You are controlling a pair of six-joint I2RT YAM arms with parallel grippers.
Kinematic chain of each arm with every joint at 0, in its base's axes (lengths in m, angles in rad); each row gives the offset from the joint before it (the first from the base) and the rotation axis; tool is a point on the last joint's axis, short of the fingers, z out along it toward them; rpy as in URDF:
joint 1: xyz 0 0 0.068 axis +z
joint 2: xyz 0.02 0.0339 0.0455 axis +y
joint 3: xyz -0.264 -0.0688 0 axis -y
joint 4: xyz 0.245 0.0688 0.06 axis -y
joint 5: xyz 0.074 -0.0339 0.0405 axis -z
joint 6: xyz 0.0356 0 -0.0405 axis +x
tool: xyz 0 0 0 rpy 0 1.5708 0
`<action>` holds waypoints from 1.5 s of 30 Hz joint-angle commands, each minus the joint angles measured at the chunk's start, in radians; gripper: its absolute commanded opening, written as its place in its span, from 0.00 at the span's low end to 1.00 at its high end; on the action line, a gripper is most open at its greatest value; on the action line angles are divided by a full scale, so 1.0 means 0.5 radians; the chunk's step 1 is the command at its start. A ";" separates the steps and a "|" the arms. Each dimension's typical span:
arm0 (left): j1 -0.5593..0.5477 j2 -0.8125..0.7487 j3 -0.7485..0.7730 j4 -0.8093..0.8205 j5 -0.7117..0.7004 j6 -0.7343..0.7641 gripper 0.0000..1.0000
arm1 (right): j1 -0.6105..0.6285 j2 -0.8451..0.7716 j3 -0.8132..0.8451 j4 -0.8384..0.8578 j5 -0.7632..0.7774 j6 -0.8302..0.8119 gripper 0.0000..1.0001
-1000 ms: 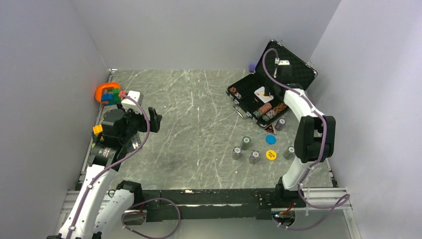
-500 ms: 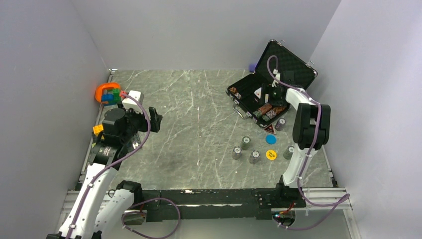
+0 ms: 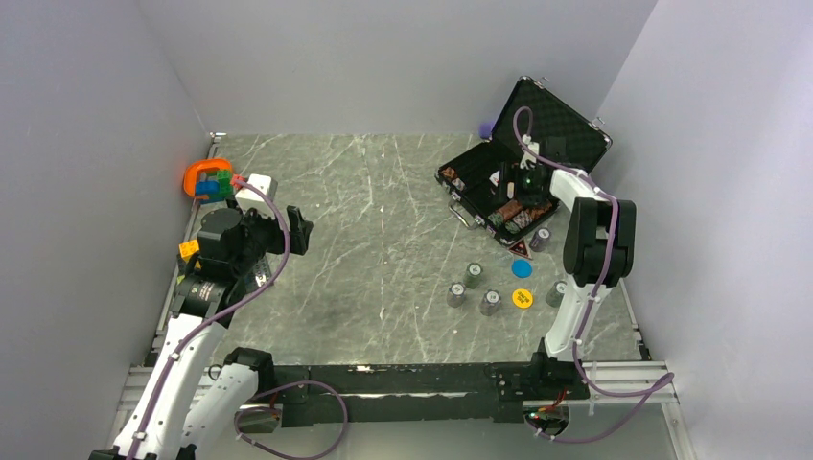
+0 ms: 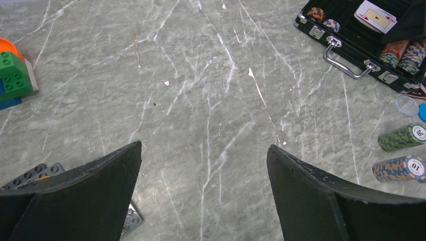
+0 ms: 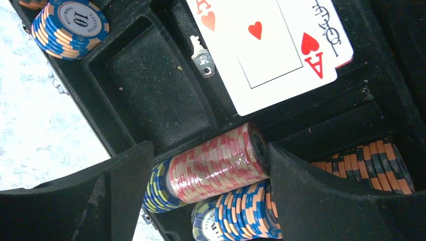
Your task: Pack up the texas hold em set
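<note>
The black briefcase (image 3: pixel 561 120) stands open at the back right, lid up, foam tray (image 5: pixel 150 85) facing me. My right gripper (image 3: pixel 522 187) is down inside the tray. In the right wrist view it (image 5: pixel 211 148) is open, its fingers either side of a red chip stack (image 5: pixel 216 160) lying in a slot, end to end with a blue-yellow stack (image 5: pixel 153 193). The card deck (image 5: pixel 271 45), ace of hearts up, lies above. Several chip stacks (image 3: pixel 474 275), a blue disc (image 3: pixel 522 268) and a yellow disc (image 3: pixel 522 298) sit on the table. My left gripper (image 3: pixel 299 230) is open and empty (image 4: pixel 204 145).
An orange ring with toy blocks (image 3: pixel 206 177) sits at the far left, with a green block (image 4: pixel 15 75) showing in the left wrist view. A purple stick (image 3: pixel 486 126) lies behind the case. A small triangular sign (image 3: pixel 519 249) lies by the case front. Walls close in on three sides.
My right gripper has dropped from above the case into the tray, over the red chip stack, now partly hiding the card from the top view. The left arm has not moved.
</note>
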 commanded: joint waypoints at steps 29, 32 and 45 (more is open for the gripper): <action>-0.007 0.005 0.022 0.013 -0.006 0.013 0.98 | 0.423 -0.590 -0.079 0.070 1.072 -0.154 1.00; -0.009 0.004 0.022 0.014 -0.006 0.012 0.98 | 0.526 -0.679 -0.082 -0.025 1.235 -0.072 1.00; -0.008 0.007 0.026 0.015 0.005 0.010 0.98 | 0.632 -1.003 -0.634 -0.263 0.737 0.378 0.91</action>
